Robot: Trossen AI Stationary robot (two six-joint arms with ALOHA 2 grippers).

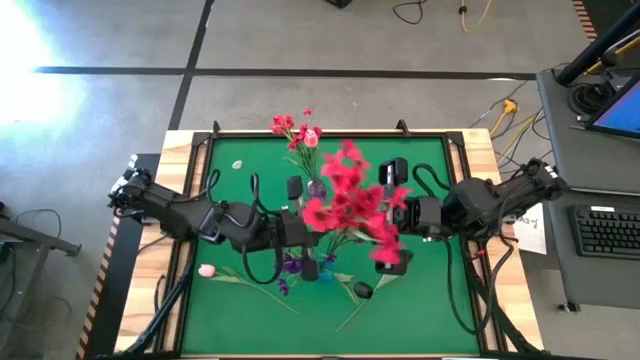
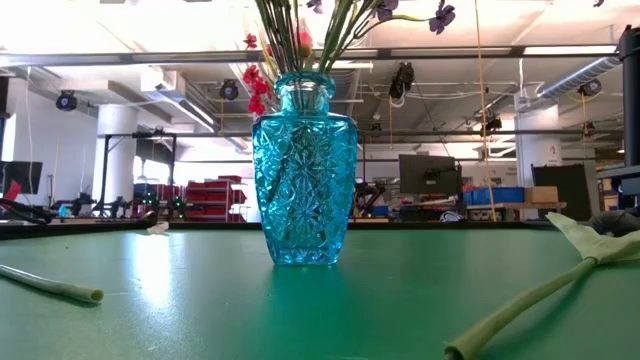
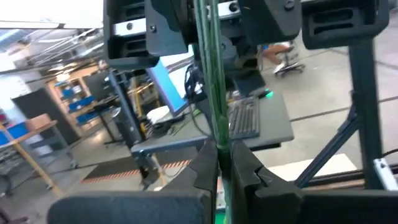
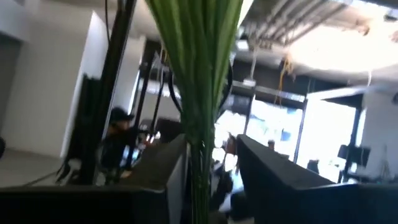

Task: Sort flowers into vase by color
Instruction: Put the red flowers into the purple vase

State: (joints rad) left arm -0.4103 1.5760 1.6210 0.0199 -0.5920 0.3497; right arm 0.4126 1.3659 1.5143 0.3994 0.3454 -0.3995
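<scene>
A bunch of red flowers [image 1: 348, 200] stands high over the table's middle, between my two grippers. My left gripper [image 1: 300, 224] is shut on its green stems [image 3: 214, 93]. My right gripper [image 1: 402, 212] is open, and the stems [image 4: 198, 93] pass upright between its fingers; whether a finger touches them does not show. The blue glass vase [image 2: 303, 170] stands on the green mat with several stems in its neck. A pale pink tulip [image 1: 207, 270] lies flat at the near left. Purple sprays [image 1: 291, 266] show near the table's middle. My left gripper pinches the red flowers' thin green stems [image 3: 219, 140] as a bundle between its two fingers [image 3: 205, 165]. The fingers come level, from the table's left, and lie across the stems. The stems run upright through the hold; their lower ends are out of view.
More pink and red flowers [image 1: 297, 130] stand toward the mat's far side. Two loose stems [image 2: 55, 286] [image 2: 535, 305] lie flat on the mat, one to each side of the vase in the low view. A desk with a keyboard [image 1: 608, 230] stands beyond the table's right edge.
</scene>
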